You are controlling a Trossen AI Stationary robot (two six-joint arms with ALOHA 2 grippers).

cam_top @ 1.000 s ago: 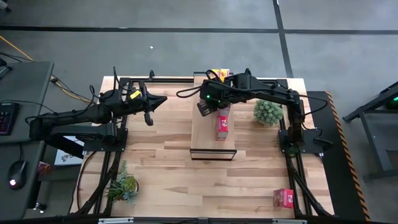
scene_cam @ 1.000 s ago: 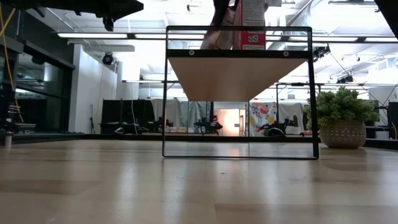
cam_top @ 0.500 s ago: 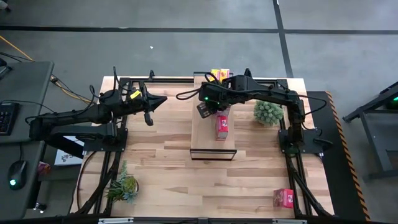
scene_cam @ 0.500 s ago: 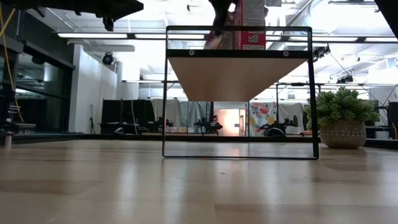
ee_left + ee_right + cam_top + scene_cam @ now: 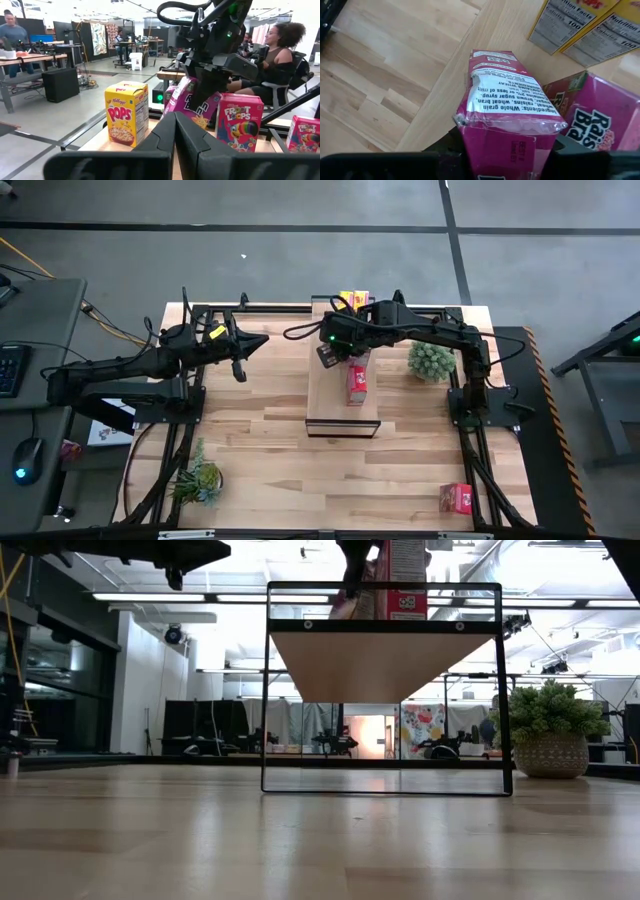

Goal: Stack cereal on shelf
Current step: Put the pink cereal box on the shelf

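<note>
one magenta box (image 5: 507,120) is pinched in the right gripper (image 5: 335,352) jaws, tilted over the shelf (image 5: 325,395) top, likely to be set beside its twin (image 5: 592,120). a red box (image 5: 357,383) stands just beside it on the shelf, yellow boxes (image 5: 126,112) farther back. another red box (image 5: 456,498) waits on the worktop (image 5: 270,450). left gripper (image 5: 243,352) hovers apart, jaws pressed together.

Magenta-purple cereal box (image 5: 512,117), white ingredients panel with black print, in dark right claw (image 5: 507,145). Yellow box (image 5: 126,113), red "POPS" lettering. Red box (image 5: 238,121), rainbow-coloured lettering. Second red box (image 5: 456,498) on pale wood-grain worktop (image 5: 270,450). Shelf (image 5: 330,395): light wood, black frame. Green potted plants (image 5: 431,360).
</note>
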